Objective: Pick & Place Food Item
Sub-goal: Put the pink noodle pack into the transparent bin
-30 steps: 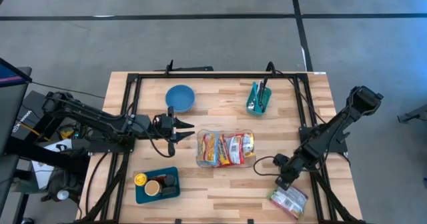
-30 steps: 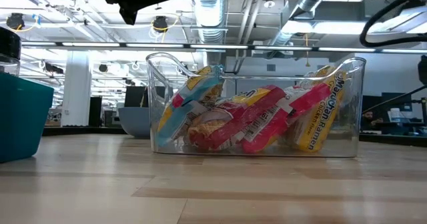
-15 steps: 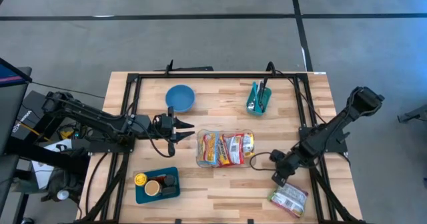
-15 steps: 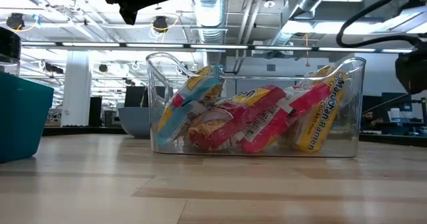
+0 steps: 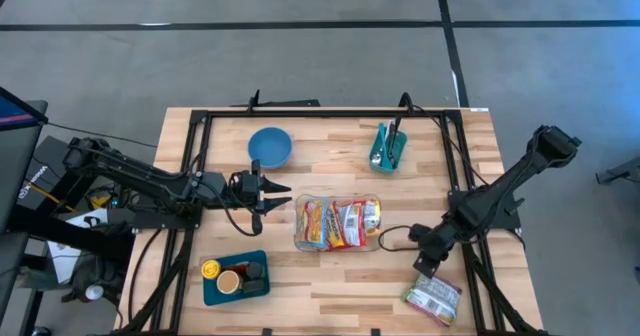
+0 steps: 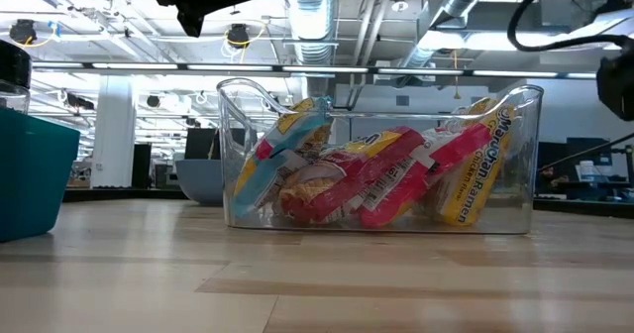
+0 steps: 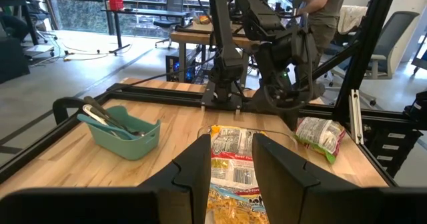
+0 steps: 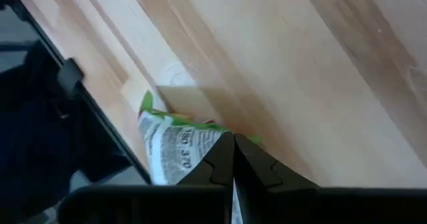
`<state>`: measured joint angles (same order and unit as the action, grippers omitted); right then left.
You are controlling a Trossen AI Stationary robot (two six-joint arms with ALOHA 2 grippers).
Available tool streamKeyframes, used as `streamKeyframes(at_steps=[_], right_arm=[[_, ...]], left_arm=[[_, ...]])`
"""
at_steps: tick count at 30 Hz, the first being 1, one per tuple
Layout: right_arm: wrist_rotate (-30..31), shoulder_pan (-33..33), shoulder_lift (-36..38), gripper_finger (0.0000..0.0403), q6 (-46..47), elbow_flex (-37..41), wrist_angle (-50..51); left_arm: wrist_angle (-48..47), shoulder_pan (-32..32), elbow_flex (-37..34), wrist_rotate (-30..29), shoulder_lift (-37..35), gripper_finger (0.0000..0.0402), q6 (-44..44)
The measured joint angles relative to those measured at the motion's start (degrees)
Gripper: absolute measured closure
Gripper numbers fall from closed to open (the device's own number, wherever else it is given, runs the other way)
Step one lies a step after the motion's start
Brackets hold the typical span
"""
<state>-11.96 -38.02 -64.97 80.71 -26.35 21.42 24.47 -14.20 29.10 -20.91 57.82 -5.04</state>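
A clear plastic bin [image 5: 372, 238] [image 6: 236, 155] in the middle of the table holds several red and yellow ramen packets [image 5: 335, 222] [image 6: 396, 179]. A green and white food packet [image 5: 432, 299] [image 7: 320, 134] [image 8: 175, 144] lies flat near the table's near right corner. My right gripper [image 5: 424, 264] [image 8: 232, 163] hovers shut just on the far side of that packet, slanting down, with nothing between its fingers. My left gripper [image 5: 280, 199] [image 7: 230, 167] hangs level, just left of the bin. It is open with nothing in the gap and points over the bin.
A blue bowl [image 5: 269, 146] and a teal caddy with utensils [image 5: 388, 148] [image 7: 120, 132] stand toward the far edge. A teal tray with small cups [image 5: 235, 276] sits near left. Black frame rails [image 5: 320, 114] border the table. A person [image 7: 327, 11] stands beyond it.
My right gripper has risen a little and drawn slightly away from the green packet, still shut. The packet has stayed where it was.
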Motion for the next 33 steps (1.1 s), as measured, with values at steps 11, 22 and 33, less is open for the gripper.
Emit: streamKeyframes(at_steps=[11,22,33], right_arm=[[-0.3,-2.27,2.34,0.0375,10.77,-0.02,5.01],[-0.25,-5.22,2.32,0.026,14.29,0.0,6.02],[0.1,-5.84,0.82,0.0183,13.93,0.0,4.01]], left_arm=[[0.0,0.0,0.0,-0.01,0.0,0.0298,0.0],[0.0,0.0,0.0,0.0,-0.01,0.0298,0.0],[0.0,0.0,0.0,-0.02,-0.02,0.0298,0.02]])
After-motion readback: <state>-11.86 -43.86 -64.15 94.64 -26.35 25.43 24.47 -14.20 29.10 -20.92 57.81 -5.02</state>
